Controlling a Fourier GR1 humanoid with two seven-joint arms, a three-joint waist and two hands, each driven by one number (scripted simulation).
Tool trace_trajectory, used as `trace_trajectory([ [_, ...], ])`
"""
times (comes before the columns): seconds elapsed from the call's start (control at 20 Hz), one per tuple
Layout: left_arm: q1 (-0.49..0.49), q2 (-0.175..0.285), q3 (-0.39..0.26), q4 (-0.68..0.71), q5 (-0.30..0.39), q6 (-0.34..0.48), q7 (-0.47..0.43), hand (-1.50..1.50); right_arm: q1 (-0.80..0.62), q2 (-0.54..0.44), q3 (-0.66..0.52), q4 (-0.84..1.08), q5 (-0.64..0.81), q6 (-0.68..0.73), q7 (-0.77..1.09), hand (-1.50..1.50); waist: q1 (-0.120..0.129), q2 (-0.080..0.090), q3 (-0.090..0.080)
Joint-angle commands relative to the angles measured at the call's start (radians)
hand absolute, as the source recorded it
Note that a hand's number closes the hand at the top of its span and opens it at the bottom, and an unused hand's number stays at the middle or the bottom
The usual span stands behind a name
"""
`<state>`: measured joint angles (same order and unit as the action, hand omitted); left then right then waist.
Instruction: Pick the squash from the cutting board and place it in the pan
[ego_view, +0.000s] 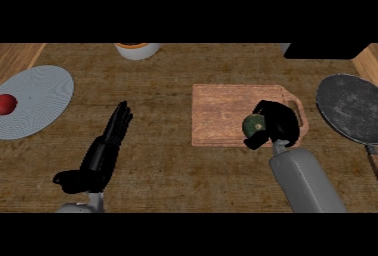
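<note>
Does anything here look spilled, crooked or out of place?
Nothing stands out. The cutting board lies flat on the counter, the right robot hand curls round the squash over it, and the pan sits upright beside it.

1. The right hand is over the cutting board, its fingers curled round the dark green squash.
2. The pan lies on the desk to the right of those fingers, apart from them.
3. The left hand holds its fingers straight, well left of the board.
4. A grey plate bearing a red fruit lies left of the left fingers.
</note>
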<state>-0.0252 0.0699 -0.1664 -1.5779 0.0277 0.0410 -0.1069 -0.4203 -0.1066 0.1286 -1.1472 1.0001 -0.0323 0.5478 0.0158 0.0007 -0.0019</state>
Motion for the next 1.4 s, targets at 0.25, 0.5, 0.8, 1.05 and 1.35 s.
trace_trajectory([
  [0.25,0.034,0.006,0.0,0.01,-0.016,-0.005,-0.036,0.0,-0.164,-0.019,-0.028,-0.052,0.196,-0.181,0.19,1.5,-0.012,-0.002,0.001],
  [0.5,-0.003,0.003,0.013,-0.026,-0.007,0.001,0.048,0.0,-0.17,0.021,-0.057,-0.088,0.228,-0.292,0.235,1.5,-0.012,-0.001,0.002],
  [0.8,-0.099,-0.015,0.044,0.043,-0.03,0.031,0.048,0.0,-0.112,-0.013,-0.161,-0.157,0.155,-0.35,0.241,1.5,-0.023,-0.001,0.002],
  [1.05,0.027,0.005,0.016,-0.064,-0.011,-0.012,0.038,0.0,-0.149,-0.125,-0.326,-0.009,0.028,-0.474,0.109,1.5,-0.006,0.001,0.003],
  [1.35,-0.013,-0.005,0.031,-0.005,-0.007,-0.023,0.012,0.0,-0.103,-0.237,-0.384,0.206,0.057,-0.665,-0.068,1.5,0.0,0.007,0.003],
])
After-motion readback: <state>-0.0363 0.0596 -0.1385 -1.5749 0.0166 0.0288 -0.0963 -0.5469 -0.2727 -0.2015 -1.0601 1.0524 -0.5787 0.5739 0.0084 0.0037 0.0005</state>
